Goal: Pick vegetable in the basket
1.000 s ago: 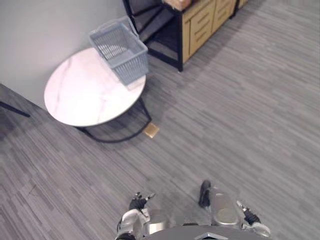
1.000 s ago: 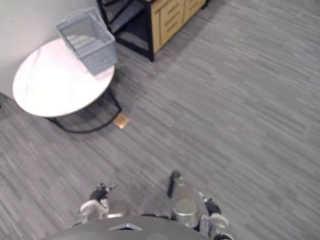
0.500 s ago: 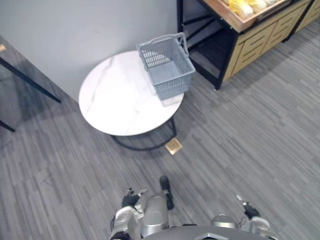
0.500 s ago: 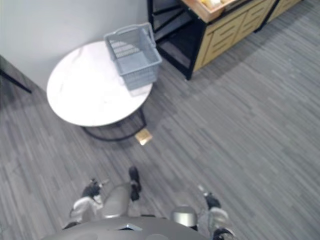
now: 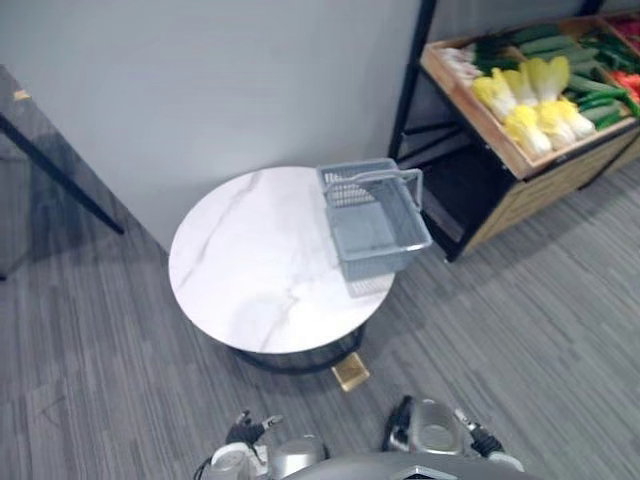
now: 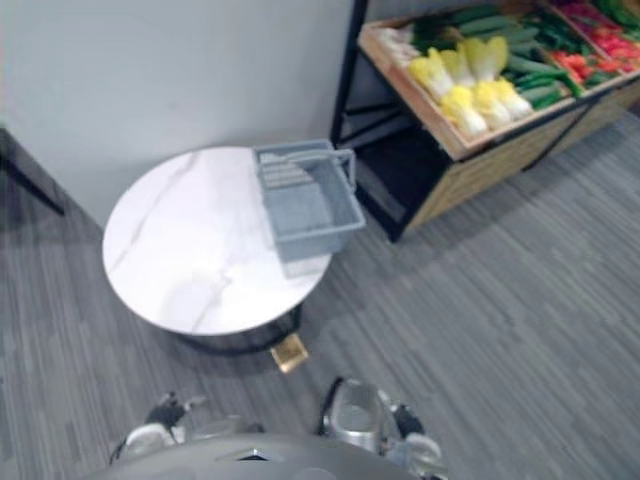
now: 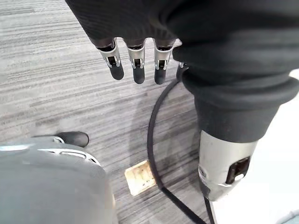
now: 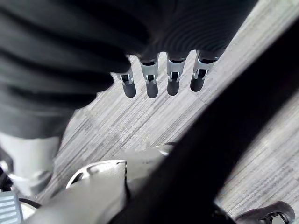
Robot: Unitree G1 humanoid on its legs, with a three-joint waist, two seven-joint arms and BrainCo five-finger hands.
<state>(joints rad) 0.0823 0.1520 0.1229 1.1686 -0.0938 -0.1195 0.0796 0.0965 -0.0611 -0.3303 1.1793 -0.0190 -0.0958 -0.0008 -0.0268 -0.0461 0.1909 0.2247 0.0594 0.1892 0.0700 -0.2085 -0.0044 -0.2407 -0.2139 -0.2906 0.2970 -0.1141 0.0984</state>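
basket (image 5: 375, 225) is parked at the right edge of the table (image 5: 240, 290) | veg (image 5: 530, 100) is piled in a wooden rack (image 5: 470, 95) near the table, off to the right, none held | left hand (image 7: 135, 65) is hung over the floor, fingers straight, nothing gripped | right hand (image 8: 152, 81) same deal, fingers loose, nothing held

Item: left hand (image 7: 137, 61), with silver fingers (image 7: 114, 59) in a row, rounded dark tips, and small black recesses in each silver link.
Item: left cover (image 7: 219, 42), dark and finely ribbed (matte, fabric-like), over back and wrist.
Item: right hand (image 8: 150, 80), with the same silver links and dark tips.
Item: right cover (image 8: 65, 42), dark and ribbed likewise.
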